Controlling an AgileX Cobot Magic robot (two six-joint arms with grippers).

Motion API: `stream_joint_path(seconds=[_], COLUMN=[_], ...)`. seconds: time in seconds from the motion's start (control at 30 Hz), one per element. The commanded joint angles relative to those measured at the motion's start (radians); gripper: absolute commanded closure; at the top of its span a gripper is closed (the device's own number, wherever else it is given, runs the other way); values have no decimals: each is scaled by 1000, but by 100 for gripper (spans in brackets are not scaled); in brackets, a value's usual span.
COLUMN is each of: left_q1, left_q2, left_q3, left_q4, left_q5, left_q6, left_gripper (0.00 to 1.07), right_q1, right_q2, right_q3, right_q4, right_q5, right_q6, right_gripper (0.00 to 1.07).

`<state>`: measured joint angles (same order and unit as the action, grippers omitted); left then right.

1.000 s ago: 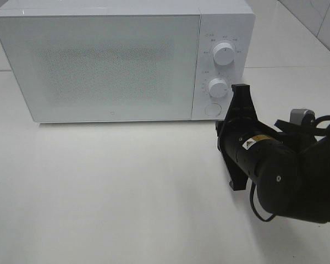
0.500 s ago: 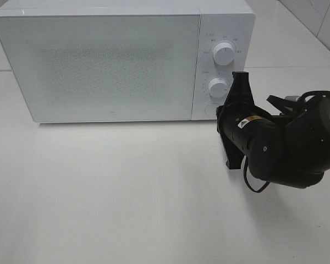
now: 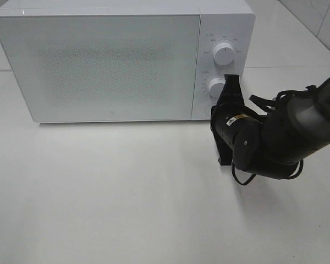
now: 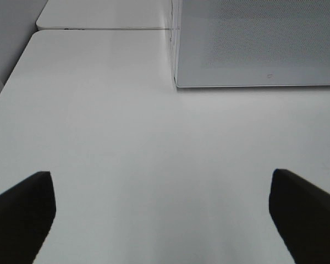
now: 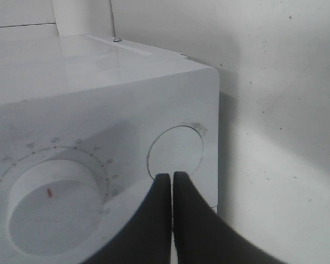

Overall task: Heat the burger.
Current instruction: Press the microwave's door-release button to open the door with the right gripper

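The burger is out of view. The white microwave [image 3: 110,60] stands at the back with its door closed; its inside is hidden. My right gripper [image 3: 217,113] is shut and empty, right at the front of the control panel. In the right wrist view its closed tips [image 5: 171,177] are at the lower edge of the round button [image 5: 176,149], beside the lower dial [image 5: 49,206]. My left gripper [image 4: 165,220] is open and empty above the bare table, left of the microwave [image 4: 253,44]. It does not show in the exterior high view.
The control panel has an upper dial [image 3: 224,54] and a lower dial [image 3: 215,86]. The white table [image 3: 110,192] spreads in front of the microwave. My right arm [image 3: 275,140] and its cables lie on the right side.
My right arm has moved left and toward the microwave, bringing the shut gripper up to the round button under the lower dial. The microwave door has stayed closed.
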<state>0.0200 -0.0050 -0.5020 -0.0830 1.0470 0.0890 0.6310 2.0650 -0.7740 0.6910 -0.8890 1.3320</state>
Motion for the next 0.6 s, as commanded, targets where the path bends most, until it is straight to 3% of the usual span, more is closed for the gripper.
stream_joint_path(seconds=[0.03, 0.6], left_q1=[4, 4], left_q2=[-20, -20], left_q3=[3, 3], left_q4=[-11, -12], left_q5=[-12, -12], left_q6=[-2, -3], left_gripper=[3, 3], right_q1=[-15, -35], right_q2=[22, 54], right_q3=[-25, -49], right_q4=[-11, -43], right_q5=[5, -8], right_q6=[9, 9], right_gripper=[107, 107])
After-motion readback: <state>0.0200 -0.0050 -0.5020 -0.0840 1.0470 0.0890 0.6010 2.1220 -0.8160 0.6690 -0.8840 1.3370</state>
